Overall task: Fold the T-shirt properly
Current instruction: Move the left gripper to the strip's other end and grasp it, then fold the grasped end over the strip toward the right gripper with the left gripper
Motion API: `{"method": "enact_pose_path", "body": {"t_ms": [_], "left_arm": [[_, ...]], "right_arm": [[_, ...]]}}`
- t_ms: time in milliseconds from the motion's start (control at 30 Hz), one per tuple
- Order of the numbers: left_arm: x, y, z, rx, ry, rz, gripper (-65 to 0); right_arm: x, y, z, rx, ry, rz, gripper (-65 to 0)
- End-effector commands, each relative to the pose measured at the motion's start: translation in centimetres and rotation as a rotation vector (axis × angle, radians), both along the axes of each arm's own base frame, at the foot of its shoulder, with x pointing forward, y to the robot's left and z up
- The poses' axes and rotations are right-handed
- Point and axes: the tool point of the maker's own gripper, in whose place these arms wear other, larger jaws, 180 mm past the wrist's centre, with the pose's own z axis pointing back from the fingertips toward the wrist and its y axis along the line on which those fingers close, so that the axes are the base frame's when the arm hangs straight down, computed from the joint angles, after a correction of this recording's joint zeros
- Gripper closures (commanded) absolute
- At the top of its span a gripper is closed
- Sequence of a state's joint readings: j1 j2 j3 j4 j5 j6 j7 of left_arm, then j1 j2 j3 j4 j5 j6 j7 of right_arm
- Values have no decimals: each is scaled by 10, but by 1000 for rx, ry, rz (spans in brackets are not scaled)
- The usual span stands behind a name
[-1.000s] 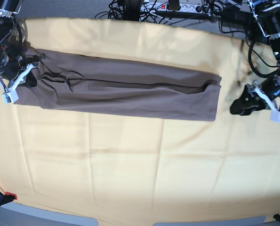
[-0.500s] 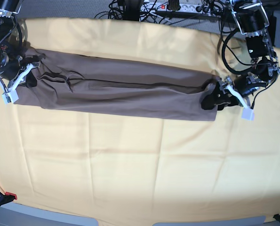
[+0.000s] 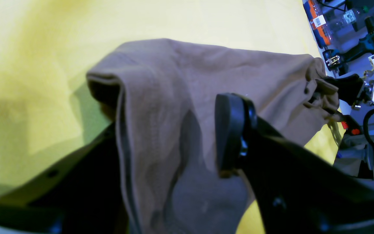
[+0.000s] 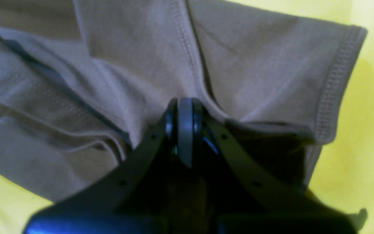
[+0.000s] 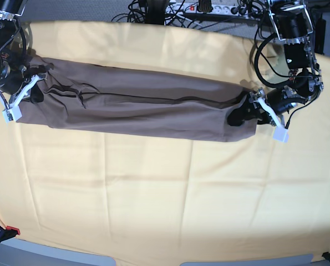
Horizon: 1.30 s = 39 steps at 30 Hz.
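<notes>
The table is draped in a large yellow cloth (image 5: 165, 188), and the T-shirt (image 5: 142, 105) stretches across its far half as a long narrow taupe band from left to right. Compared with a second ago, the band's right end now sits further left and bunches up, where before it lay flat and square. The left hand (image 5: 243, 115), which stood well apart on the yellow cloth a second ago, is now right on that end: fabric lies between its parted fingers (image 3: 232, 130), which are narrower than before, so I can't tell if it grips. The right hand (image 4: 185, 130) stays clenched on the shirt's left end.
</notes>
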State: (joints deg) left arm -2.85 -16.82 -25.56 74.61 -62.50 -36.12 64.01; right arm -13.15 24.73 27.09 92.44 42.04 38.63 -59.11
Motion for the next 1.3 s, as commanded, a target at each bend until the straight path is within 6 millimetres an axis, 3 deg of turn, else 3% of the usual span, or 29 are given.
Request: {"method": "enact_pose_path", "body": {"t_ms": [0,67,167,367,600,800,1100,1267], "left_arm": [[7,2,9,-6,-17,10,-165],[8,3,10,-11,-9,21,0],[14,2,16,-26,-18,26,0],[25,-9,48,-38,-83,-55,0],[25,-19,69,-77,-144,-90,0],[9,-57,93,-259,-237,-211,0],[12,-121,98,-443,-271,-193,0],[21,-147,95,-472,-267,-138,0]], "right_arm": [[4,-6,7,-19,-16,6,0],[5,-6,7,-19,-16,6,0],[5,-5,7,-15,-18,6,0],[6,-2,9,3,-25,8,0],[5,-3,8,-1,-19,8,0],[5,-3,8,-1,-18,8,0],[4,-3,8,-2,-15,9,0],[3,-3,7,-4,-8,9,0]]}}
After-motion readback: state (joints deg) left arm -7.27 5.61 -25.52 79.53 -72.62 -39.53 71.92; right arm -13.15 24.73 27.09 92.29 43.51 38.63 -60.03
